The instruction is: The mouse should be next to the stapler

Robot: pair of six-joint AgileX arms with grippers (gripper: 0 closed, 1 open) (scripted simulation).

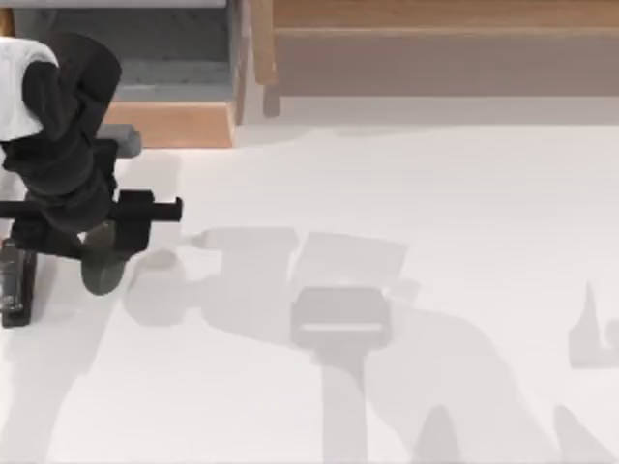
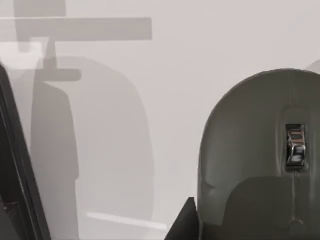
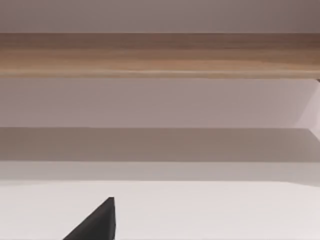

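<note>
The dark grey-olive mouse [image 1: 103, 263] sits near the table's left edge, partly under my left gripper [image 1: 92, 237], which hangs right over it. Whether the gripper holds it or the mouse rests on the table I cannot tell. The left wrist view shows the mouse [image 2: 250, 150] very close, scroll wheel up, with a black part of the gripper just beside it. The black stapler [image 1: 15, 286] lies at the far left edge, a short gap left of the mouse. The dark bar in the left wrist view may be the stapler [image 2: 15, 165]. My right gripper [image 3: 97, 222] is parked, facing a wooden ledge.
A wooden ledge [image 1: 435, 43] runs along the back, and a wooden block [image 1: 169, 124] stands at the back left behind my left arm. The white table [image 1: 387, 213] stretches open to the right, crossed by the arms' shadows.
</note>
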